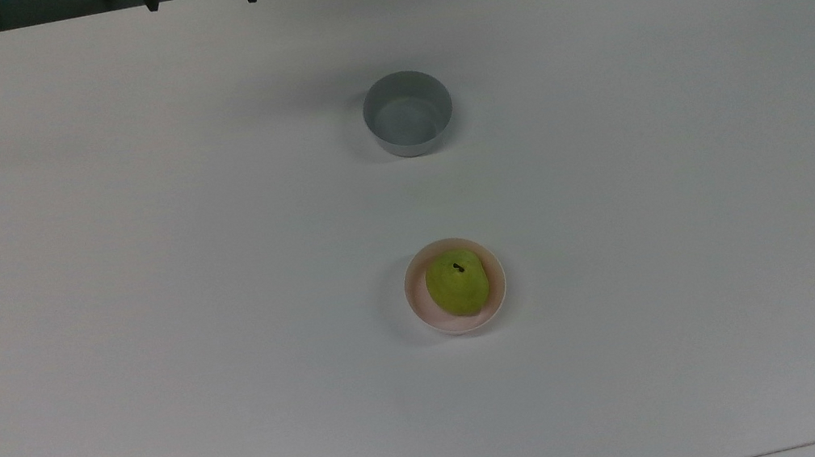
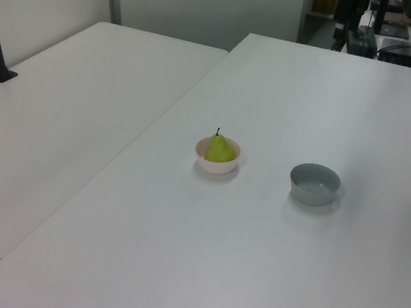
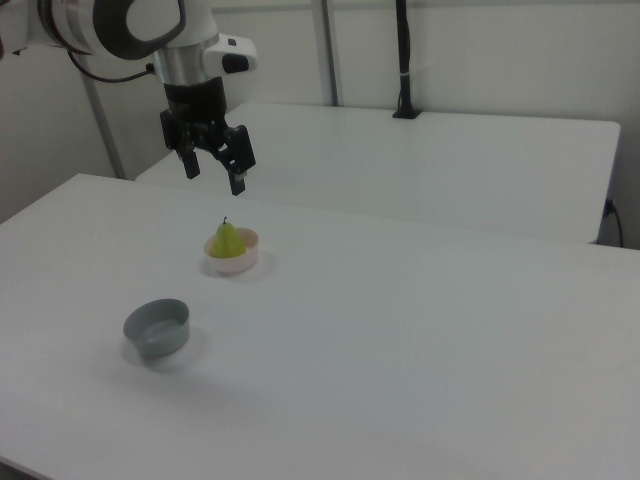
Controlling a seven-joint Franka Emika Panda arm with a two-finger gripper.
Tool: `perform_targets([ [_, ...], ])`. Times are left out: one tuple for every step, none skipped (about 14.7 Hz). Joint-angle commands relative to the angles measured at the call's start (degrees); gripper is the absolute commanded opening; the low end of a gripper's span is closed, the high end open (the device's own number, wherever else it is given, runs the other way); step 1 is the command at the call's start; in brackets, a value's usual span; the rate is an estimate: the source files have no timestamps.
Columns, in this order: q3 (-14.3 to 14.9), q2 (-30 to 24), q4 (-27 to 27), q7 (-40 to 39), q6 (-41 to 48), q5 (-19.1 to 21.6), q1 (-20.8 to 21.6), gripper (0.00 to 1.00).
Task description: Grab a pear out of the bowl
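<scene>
A: What's laid out, biggest first?
B: The white table, the arm, then the gripper hanging in the air, fingers spread wide, gripping nothing.
A: And the fruit?
B: The pear sits upright in the pink bowl. The grey bowl stands apart, seemingly empty.
</scene>
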State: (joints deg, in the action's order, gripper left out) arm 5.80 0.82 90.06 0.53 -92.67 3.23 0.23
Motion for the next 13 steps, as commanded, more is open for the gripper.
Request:
perform_targets([
  [0.1,-0.5,-0.5,-0.5,1.9,-0.7,-0.8,1.0],
  [0.1,-0.5,-0.5,-0.6,1.9,-0.7,-0.8,1.0],
  [0.1,-0.5,-0.5,-0.8,1.8,-0.7,-0.8,1.0],
  [0.1,-0.5,-0.6,-0.8,1.8,-0.7,-0.8,1.0],
  [0.1,0.0,-0.8,-0.8,1.8,-0.7,-0.8,1.0],
  [0.1,0.3,-0.9,-0.8,1.8,-0.7,-0.8,1.0],
  [0.1,0.3,-0.9,-0.8,1.8,-0.6,-0.8,1.0],
  [0.1,0.3,-0.9,-0.9,1.8,-0.6,-0.8,1.0],
  [0.1,0.3,-0.9,-1.1,1.8,-0.7,-0.8,1.0],
  [0.1,0.4,-0.9,-1.1,1.8,-0.7,-0.8,1.0],
  [0.1,0.4,-0.9,-1.1,1.8,-0.7,-0.8,1.0],
  [0.1,0.4,-0.9,-1.1,1.8,-0.7,-0.8,1.0],
  [0.1,0.4,-0.9,-1.1,1.8,-0.7,-0.7,1.0],
])
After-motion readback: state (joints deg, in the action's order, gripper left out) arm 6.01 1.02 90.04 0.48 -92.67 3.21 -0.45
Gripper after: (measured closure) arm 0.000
